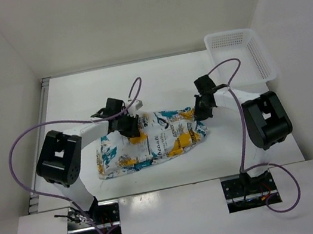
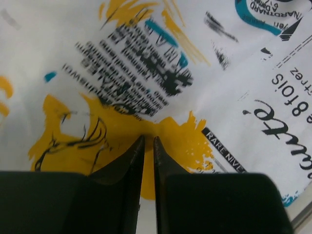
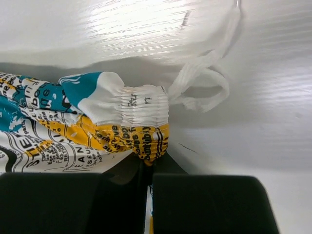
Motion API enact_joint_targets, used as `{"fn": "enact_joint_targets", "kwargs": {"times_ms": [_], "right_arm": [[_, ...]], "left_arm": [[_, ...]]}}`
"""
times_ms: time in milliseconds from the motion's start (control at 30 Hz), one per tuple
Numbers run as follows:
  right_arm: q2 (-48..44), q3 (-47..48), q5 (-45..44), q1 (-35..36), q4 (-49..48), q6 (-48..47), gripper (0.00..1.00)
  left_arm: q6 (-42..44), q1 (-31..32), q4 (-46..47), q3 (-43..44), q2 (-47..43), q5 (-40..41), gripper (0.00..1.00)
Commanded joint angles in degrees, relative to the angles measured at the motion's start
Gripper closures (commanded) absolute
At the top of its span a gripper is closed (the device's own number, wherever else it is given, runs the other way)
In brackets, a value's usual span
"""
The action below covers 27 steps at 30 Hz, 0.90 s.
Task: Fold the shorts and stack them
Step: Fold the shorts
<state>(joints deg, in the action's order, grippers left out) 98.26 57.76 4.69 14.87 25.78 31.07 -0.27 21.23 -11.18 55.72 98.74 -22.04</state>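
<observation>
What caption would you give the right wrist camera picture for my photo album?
Right gripper pinches the elastic waistband of the printed shorts, white drawstring trailing on the table.

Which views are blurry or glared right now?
Left wrist: print on the shorts is soft, blurriest at upper left. Right wrist: the waistband is sharp, with strong glare on the table behind it. Top external: even light, no glare.

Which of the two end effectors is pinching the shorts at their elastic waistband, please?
The right end effector: it pinches the shorts at the gathered waistband, beside the white drawstring, whereas the left end effector is shut over a yellow-printed patch.
</observation>
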Motion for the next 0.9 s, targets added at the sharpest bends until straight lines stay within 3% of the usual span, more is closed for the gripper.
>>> {"fn": "enact_joint_targets", "kwargs": {"times_ms": [0, 200, 367, 567, 667, 867], "right_arm": [[-5.4, 3.6, -7.8, 0.2, 4.3, 0.6, 1.0], [-9.5, 9.1, -11.7, -0.4, 10.1, -0.6, 1.0], [-11.9, 17.2, -13.0, -1.0, 16.2, -1.7, 1.0], [-11.4, 27.6, -12.5, -1.0, 19.8, -2.9, 1.0], [-10.0, 26.8, -11.9, -1.0, 19.3, -2.9, 1.0], [-4.7, 24.6, -10.1, -1.5, 15.4, -2.9, 1.0]], "left_arm": [[0.3, 3.7, 4.1, 3.5, 4.1, -0.2, 0.81], [0.3, 6.8, 7.2, 6.6, 9.2, -1.3, 0.83], [0.3, 7.9, 4.0, 16.4, 11.7, -2.6, 0.83], [0.3, 0.7, -1.2, 15.9, 1.0, -2.6, 0.8], [0.3, -2.2, -3.5, 15.3, -1.0, -5.0, 0.8], [0.3, -2.2, -5.4, 14.1, -1.0, -6.2, 0.8]]}}
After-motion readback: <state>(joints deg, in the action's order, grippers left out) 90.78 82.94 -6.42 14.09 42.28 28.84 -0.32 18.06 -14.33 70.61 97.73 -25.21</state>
